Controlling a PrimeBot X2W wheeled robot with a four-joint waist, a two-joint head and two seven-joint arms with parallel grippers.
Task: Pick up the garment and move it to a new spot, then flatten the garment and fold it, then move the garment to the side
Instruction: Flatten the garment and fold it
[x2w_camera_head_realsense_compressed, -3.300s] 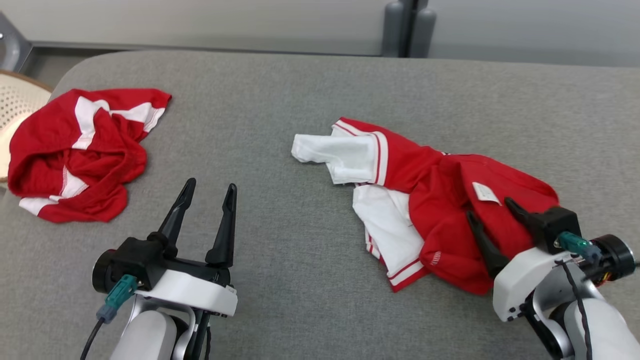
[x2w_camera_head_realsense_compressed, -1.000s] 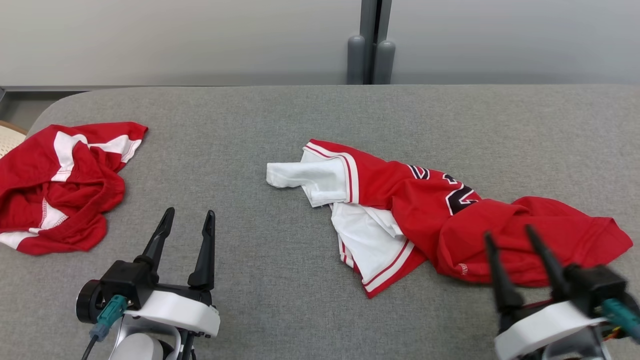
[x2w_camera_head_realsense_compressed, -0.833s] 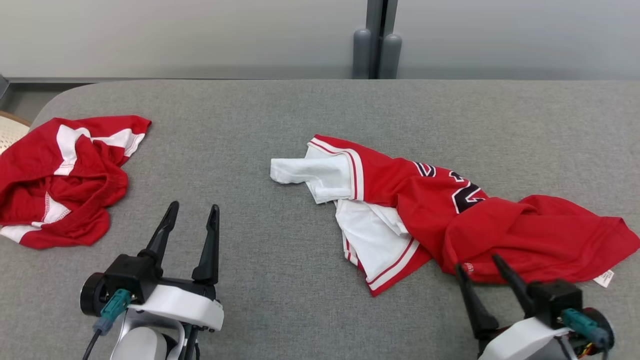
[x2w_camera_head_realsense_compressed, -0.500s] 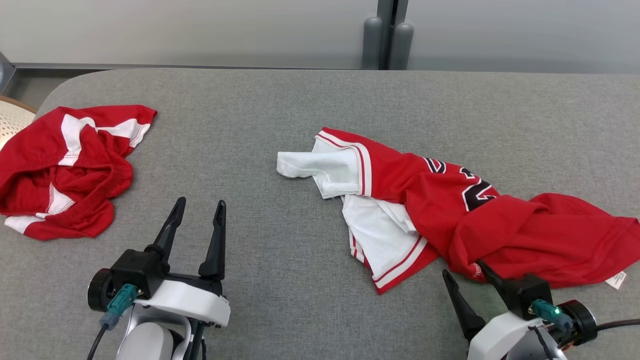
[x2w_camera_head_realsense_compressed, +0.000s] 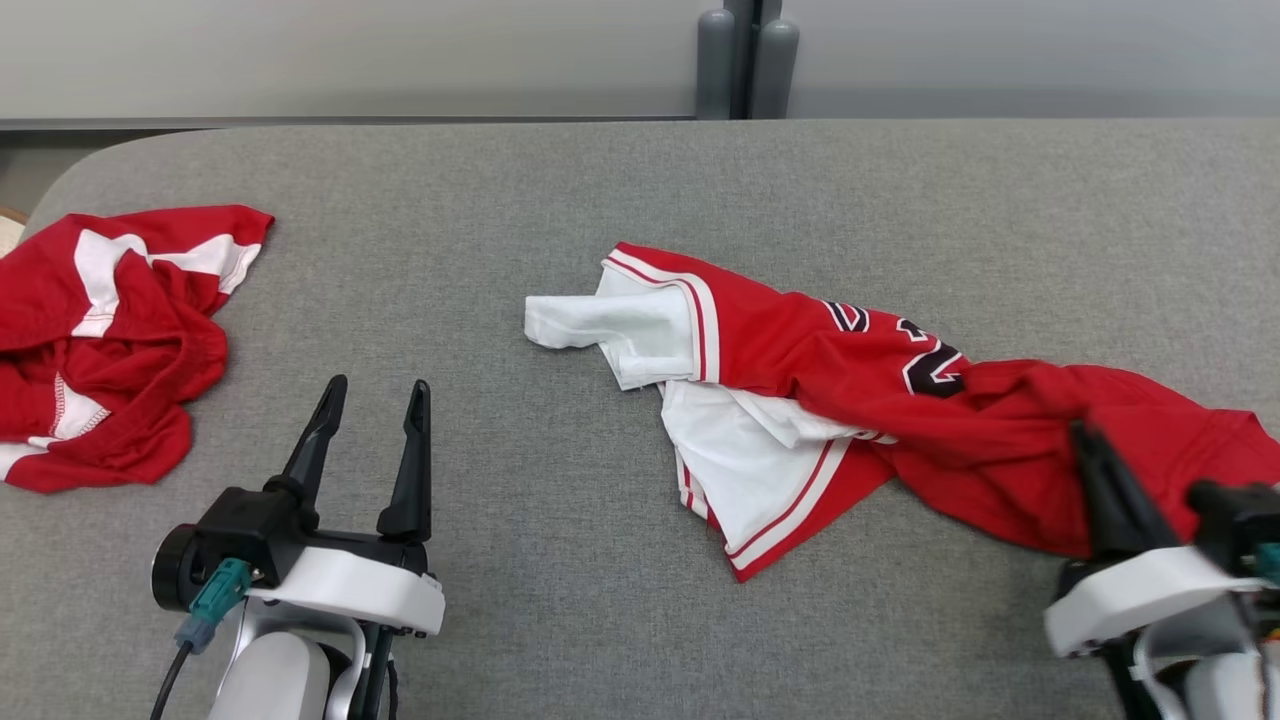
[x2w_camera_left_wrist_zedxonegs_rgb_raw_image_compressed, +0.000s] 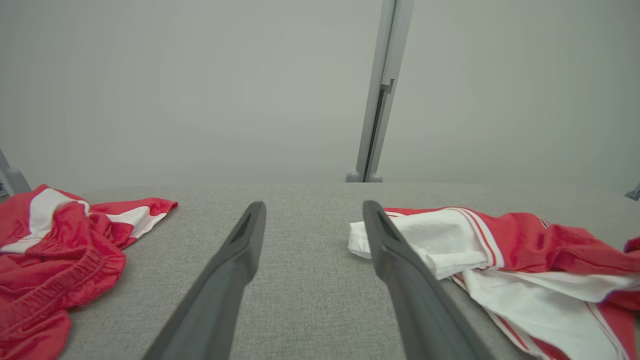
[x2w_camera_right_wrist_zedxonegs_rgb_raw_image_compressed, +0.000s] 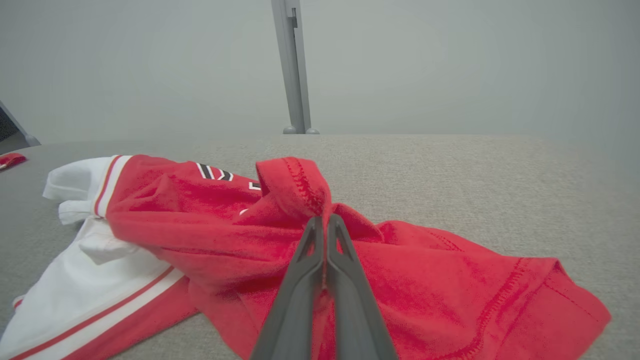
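The garment (x2w_camera_head_realsense_compressed: 880, 400) is a red and white jersey with dark numbers, lying crumpled at the centre right of the grey padded table (x2w_camera_head_realsense_compressed: 560, 180). Its white part points left and its red body trails right. My right gripper (x2w_camera_head_realsense_compressed: 1080, 435) is at its right end, shut on a raised fold of the red cloth. The right wrist view shows the fingers (x2w_camera_right_wrist_zedxonegs_rgb_raw_image_compressed: 306, 260) pressed together with the fold of the garment (x2w_camera_right_wrist_zedxonegs_rgb_raw_image_compressed: 295, 187) bunched at the right gripper (x2w_camera_right_wrist_zedxonegs_rgb_raw_image_compressed: 324, 220). My left gripper (x2w_camera_head_realsense_compressed: 372, 395) rests open and empty near the front left, well clear of the garment (x2w_camera_left_wrist_zedxonegs_rgb_raw_image_compressed: 480, 245); the left gripper (x2w_camera_left_wrist_zedxonegs_rgb_raw_image_compressed: 312, 207) has bare table between its jaws.
A second crumpled red and white garment (x2w_camera_head_realsense_compressed: 110, 340) lies at the table's left edge, to the left of my left gripper, and also appears as a red and white garment (x2w_camera_left_wrist_zedxonegs_rgb_raw_image_compressed: 55, 260) in the left wrist view. A grey wall with a vertical post (x2w_camera_head_realsense_compressed: 735, 60) stands behind the table.
My right gripper has moved to the right and a little forward from the garment's near edge onto the red cloth and shut on a fold of it. The head camera has shifted a little. The left gripper stays open.
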